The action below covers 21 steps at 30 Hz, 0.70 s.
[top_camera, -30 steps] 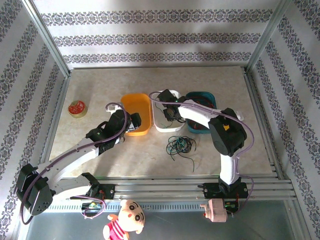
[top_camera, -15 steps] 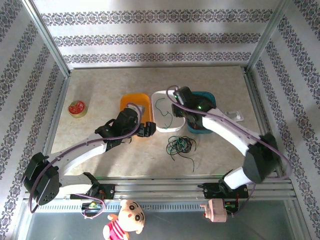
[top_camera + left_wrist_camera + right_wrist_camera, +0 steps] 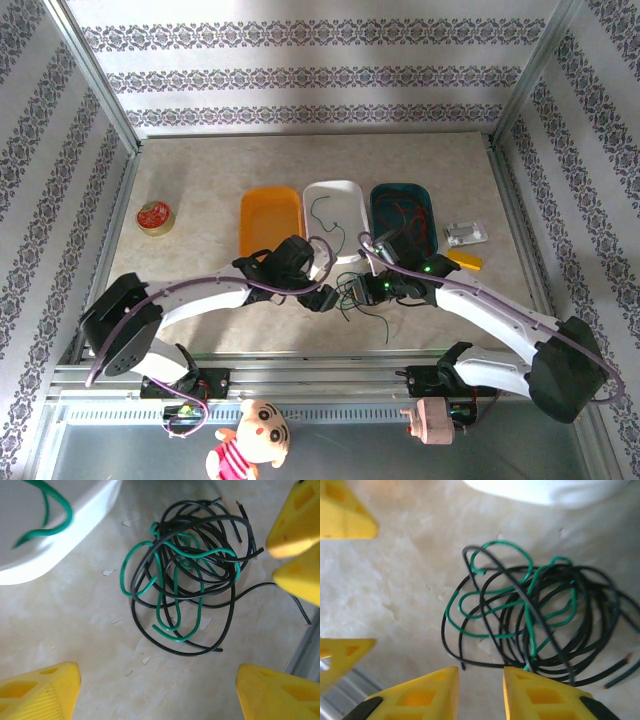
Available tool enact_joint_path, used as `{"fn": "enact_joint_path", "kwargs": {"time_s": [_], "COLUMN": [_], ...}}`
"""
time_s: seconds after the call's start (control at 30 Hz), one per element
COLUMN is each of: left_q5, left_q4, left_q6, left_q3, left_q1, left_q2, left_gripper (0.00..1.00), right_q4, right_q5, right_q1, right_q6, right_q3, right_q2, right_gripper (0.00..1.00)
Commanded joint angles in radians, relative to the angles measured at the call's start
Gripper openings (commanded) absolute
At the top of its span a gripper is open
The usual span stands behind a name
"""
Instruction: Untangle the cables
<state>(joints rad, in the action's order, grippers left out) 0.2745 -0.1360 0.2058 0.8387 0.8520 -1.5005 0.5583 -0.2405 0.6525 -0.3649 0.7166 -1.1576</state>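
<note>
Bench [image 3: 200, 180]: pale, marbled.
Cables [image 3: 192, 575]: green and black tangle on bench, just beside white tray [image 3: 60, 552].
Left hand [image 3: 155, 675]: wide open above tangle, empty.
Right hand [image 3: 481, 675]: narrowly open, empty, at tangle's edge.

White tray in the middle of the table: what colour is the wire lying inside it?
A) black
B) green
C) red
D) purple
B: a single green wire curls across the floor of the white tray, with no other colour in there beside it.
</note>
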Motion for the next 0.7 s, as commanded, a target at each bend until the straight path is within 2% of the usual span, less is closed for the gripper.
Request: {"fn": "enact_joint_path", "kwargs": {"time_s": [0.0,0.27,0.67], "left_q5": [-0.022,-0.075,-0.124], "left_q4": [0.054,0.116,0.146], "left_q6": [-0.036,-0.018,-0.016], "left_q3": [0.039,0.074,0.134], "left_q1": [0.026,0.045,0.071], "left_q2": [-0.054,-0.149,-0.246], "left_gripper": [0.81,0.75,0.69], "right_q4": [0.013,0.008,-0.021], "right_q5": [-0.039,0.087,0.123], "right_q1": [0.008,-0.022,-0.090], "right_q6": [-0.017,-0.040,-0.039], "right_q3": [-0.016,-0.013,-0.010], "right_q2": [-0.040,-0.097,-0.101], "right_gripper": [0.28,0.26,0.26]}}
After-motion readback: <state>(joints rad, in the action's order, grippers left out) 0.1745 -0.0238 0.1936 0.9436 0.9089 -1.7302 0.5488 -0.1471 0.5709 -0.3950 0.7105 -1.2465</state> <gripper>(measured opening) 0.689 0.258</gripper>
